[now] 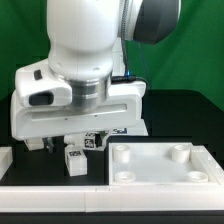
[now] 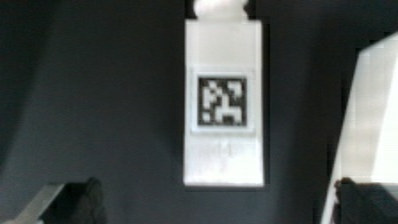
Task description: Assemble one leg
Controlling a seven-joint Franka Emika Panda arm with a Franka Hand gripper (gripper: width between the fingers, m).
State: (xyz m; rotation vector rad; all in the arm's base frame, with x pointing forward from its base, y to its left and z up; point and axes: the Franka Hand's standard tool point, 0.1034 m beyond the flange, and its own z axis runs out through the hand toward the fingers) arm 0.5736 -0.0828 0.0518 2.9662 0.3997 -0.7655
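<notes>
A white leg [image 2: 226, 100] with a black-and-white marker tag on its face lies on the black table, in the middle of the wrist view. In the wrist view my gripper [image 2: 217, 208] is open and empty, and the leg's near end lies just ahead of the gap between the dark fingertips [image 2: 71, 203]. In the exterior view the gripper [image 1: 68, 143] hangs low over a tagged leg [image 1: 73, 161] near the front. A second tagged leg [image 1: 95, 143] sits just behind it, partly hidden by the hand.
The large flat white piece [image 1: 165, 160] with round sockets and a raised rim lies on the exterior view's right. A white strip [image 1: 110, 192] runs along the front edge. A blurred white piece [image 2: 374, 110] lies beside the leg in the wrist view.
</notes>
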